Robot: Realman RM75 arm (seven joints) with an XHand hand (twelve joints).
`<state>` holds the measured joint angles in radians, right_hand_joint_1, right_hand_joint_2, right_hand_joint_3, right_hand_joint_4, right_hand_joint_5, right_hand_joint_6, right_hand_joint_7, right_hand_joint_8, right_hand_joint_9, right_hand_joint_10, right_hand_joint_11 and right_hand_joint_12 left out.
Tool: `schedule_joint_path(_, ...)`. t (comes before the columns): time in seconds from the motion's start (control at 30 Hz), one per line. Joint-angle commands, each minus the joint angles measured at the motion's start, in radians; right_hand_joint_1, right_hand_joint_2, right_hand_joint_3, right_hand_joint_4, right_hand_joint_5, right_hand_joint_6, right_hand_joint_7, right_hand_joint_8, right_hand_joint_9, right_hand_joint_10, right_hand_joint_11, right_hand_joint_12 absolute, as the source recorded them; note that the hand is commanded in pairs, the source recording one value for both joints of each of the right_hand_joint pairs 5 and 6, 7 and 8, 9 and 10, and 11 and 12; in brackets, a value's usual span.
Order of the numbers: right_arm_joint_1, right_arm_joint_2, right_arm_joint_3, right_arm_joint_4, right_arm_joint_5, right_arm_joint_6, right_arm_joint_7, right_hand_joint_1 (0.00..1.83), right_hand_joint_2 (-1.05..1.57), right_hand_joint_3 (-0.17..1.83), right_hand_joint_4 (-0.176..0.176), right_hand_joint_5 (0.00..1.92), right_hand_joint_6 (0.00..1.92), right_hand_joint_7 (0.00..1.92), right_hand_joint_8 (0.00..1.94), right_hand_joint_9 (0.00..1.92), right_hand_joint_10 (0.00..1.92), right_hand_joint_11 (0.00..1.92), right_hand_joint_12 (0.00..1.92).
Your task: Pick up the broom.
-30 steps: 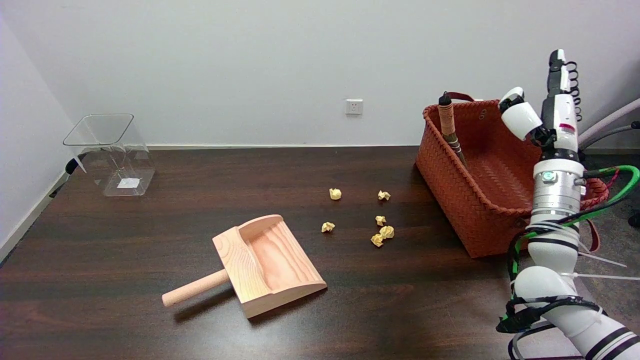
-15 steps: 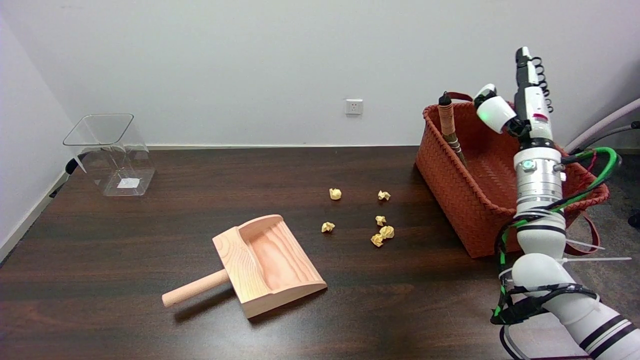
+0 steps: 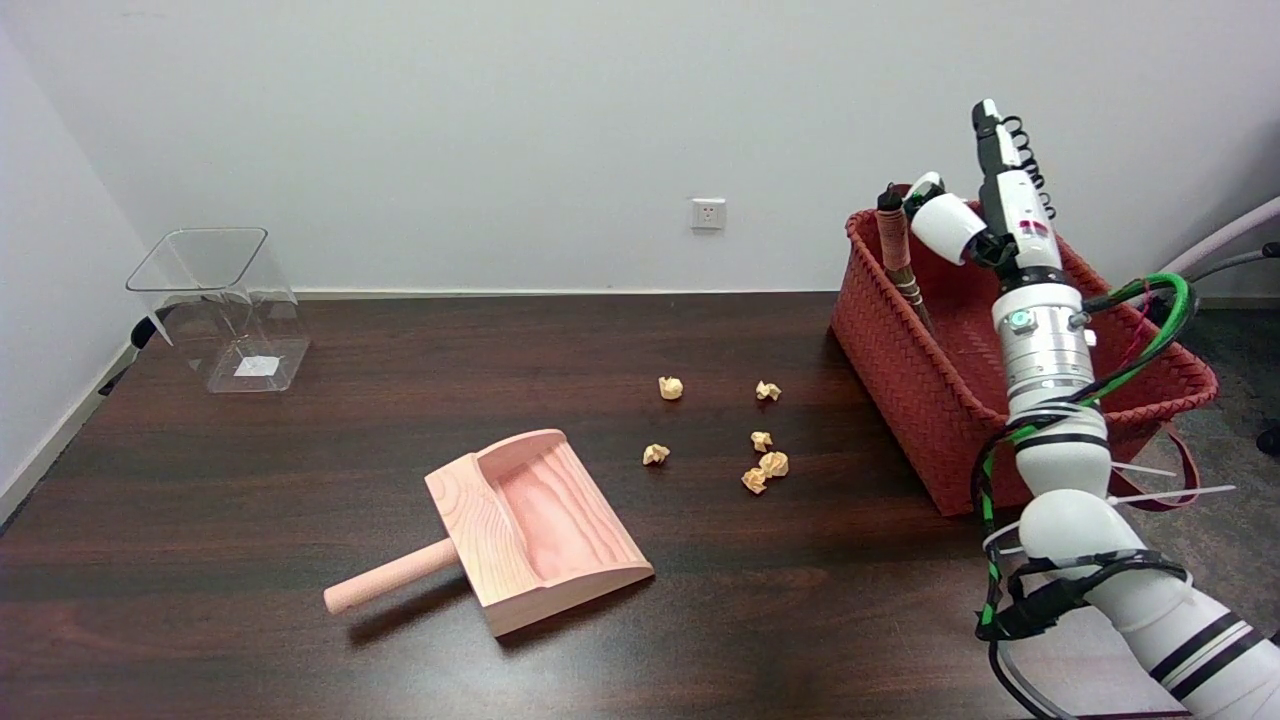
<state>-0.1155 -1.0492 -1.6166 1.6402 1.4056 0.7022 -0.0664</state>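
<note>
The broom [image 3: 897, 250] stands leaning inside the red woven basket [image 3: 900, 370] at the right; its brown wrapped handle sticks up above the basket's far left rim, and its bristles are hidden in the basket. My right hand [image 3: 985, 205] is raised over the basket, just right of the handle's top. The thumb points toward the handle and the other fingers stretch upward. The hand holds nothing, and a small gap separates it from the broom.
A wooden dustpan [image 3: 520, 525] lies at the table's centre front. Several crumpled yellow paper balls [image 3: 760, 465] are scattered between the dustpan and the basket. A clear plastic bin [image 3: 225, 305] stands at the far left. A wall socket [image 3: 708, 213] sits behind the table.
My right arm has swung left across the basket, carrying the hand from the basket's right side to just beside the broom handle. The broom has not moved.
</note>
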Motion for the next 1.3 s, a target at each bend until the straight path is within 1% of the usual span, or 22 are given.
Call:
schedule_joint_path(0.03,0.072,0.020,-0.065,-0.066,0.051,-0.051,-0.043,0.39,0.95,1.11,0.000,0.00,0.00,0.00,0.00,0.00,0.00,0.00,0.00)
schedule_joint_path(0.33,0.210,0.045,-0.176,-0.192,0.119,-0.051,-0.041,0.37,0.97,1.11,0.000,0.00,0.00,0.00,0.00,0.00,0.00,0.00,0.00)
schedule_joint_path(0.53,0.262,0.046,-0.205,-0.268,0.133,-0.050,0.000,0.36,0.98,1.11,0.000,0.00,0.00,0.00,0.00,0.00,0.00,0.00,0.00)
schedule_joint_path(0.73,0.274,0.042,-0.224,-0.325,0.125,-0.034,0.087,0.35,1.00,1.13,0.000,0.00,0.00,0.00,0.00,0.00,0.00,0.00,0.00)
schedule_joint_path(1.3,0.273,0.033,-0.230,-0.377,0.133,-0.033,0.114,0.34,1.01,1.16,0.000,0.00,0.00,0.00,0.00,0.00,0.00,0.00,0.00)
